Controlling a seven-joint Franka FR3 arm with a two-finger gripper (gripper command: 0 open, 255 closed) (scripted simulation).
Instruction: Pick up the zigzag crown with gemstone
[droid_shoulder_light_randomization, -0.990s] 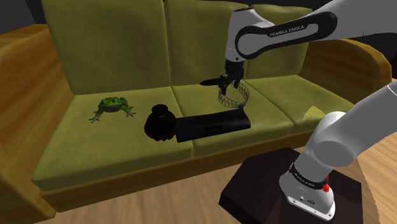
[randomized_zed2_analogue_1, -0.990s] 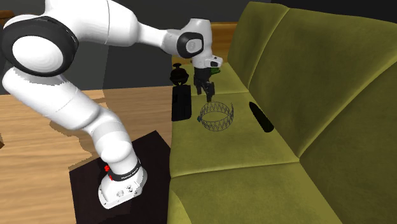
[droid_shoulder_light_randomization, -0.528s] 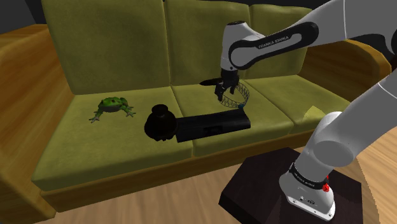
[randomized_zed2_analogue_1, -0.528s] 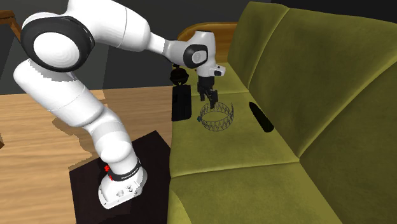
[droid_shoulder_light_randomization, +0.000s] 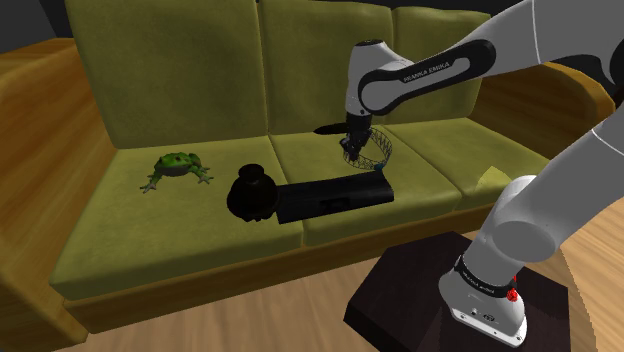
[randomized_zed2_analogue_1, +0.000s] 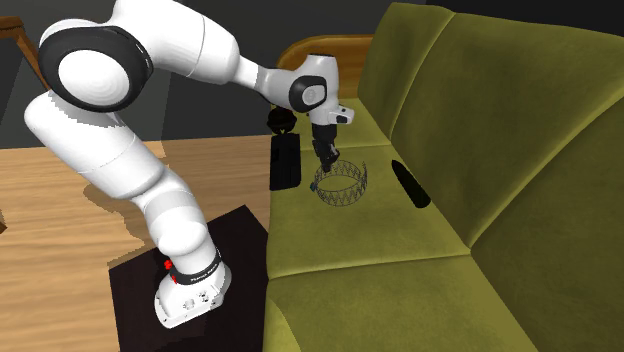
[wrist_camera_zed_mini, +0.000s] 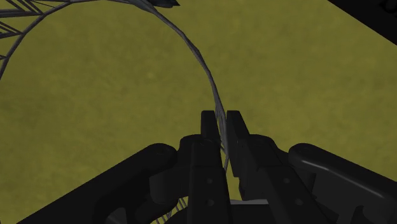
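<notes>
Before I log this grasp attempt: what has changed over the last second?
The pincer came down onto the crown and closed on its band. The crown still sits on the sofa; the frog has not moved.

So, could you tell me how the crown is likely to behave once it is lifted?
Probably light: the crown is an open, wiry zigzag lattice. Its thin band may flex or tilt, since the gripper pinches just one spot of the rim.
</notes>
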